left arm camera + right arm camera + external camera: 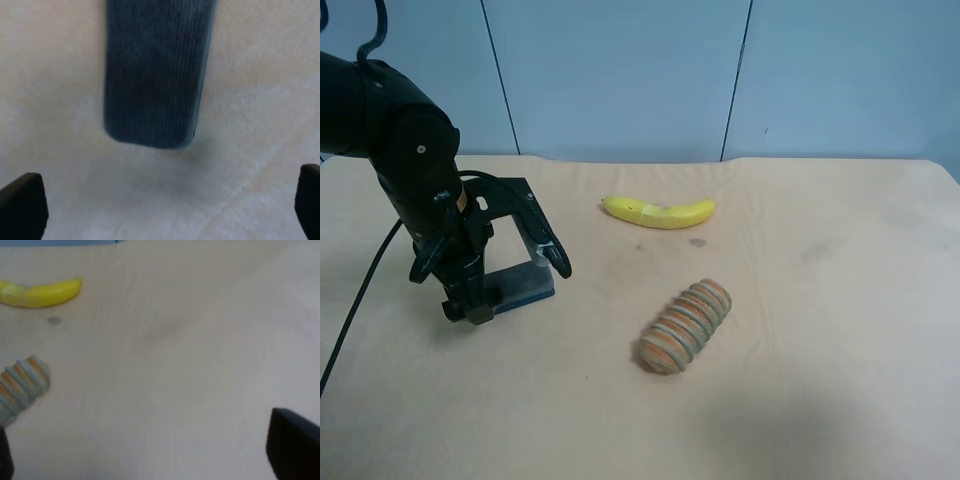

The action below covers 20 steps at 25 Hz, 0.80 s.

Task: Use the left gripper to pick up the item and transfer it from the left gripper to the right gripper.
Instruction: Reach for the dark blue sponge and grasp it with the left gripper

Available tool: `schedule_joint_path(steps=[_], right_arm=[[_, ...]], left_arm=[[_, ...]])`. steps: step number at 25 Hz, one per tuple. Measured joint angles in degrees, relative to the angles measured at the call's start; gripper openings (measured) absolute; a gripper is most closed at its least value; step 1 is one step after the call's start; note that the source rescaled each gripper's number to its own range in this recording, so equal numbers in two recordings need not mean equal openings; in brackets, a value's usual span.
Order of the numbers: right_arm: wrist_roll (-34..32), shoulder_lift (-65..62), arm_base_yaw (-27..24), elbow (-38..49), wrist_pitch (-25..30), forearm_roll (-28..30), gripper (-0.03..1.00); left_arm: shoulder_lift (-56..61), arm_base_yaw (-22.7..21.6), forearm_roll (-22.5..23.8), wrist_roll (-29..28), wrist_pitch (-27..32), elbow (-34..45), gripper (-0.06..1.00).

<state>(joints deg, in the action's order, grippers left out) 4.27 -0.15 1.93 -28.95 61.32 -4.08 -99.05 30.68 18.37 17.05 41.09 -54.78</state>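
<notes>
The item [525,284], a small block with a dark felt top and a blue base, lies flat on the table under the arm at the exterior high view's left. In the left wrist view the item [157,70] fills the upper middle. The left gripper [515,288] is open just above it, with one finger on each side and touching nothing. Its fingertips [22,205] show at the lower corners of the left wrist view. The right gripper [150,455] is open and empty over bare table. It is out of the exterior high view.
A yellow banana [658,212] lies beyond the table's middle and also shows in the right wrist view [40,292]. An orange-and-grey ribbed cylinder [684,326] lies on its side near the middle, also seen in the right wrist view [20,385]. A black cable [355,300] trails from the arm.
</notes>
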Motion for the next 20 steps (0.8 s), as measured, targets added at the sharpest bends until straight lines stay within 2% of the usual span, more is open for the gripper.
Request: schedule_joint_path(steps=[5, 20], right_arm=[[0.0, 0.0, 0.0, 0.0, 0.0, 0.0, 1.00], [0.0, 0.0, 0.0, 0.0, 0.0, 0.0, 1.00]], left_arm=[[-3.8, -1.4, -0.3, 0.4, -2.9, 0.0, 1.00], [-9.0, -1.5, -2.1, 1.2, -11.5, 0.0, 1.00]])
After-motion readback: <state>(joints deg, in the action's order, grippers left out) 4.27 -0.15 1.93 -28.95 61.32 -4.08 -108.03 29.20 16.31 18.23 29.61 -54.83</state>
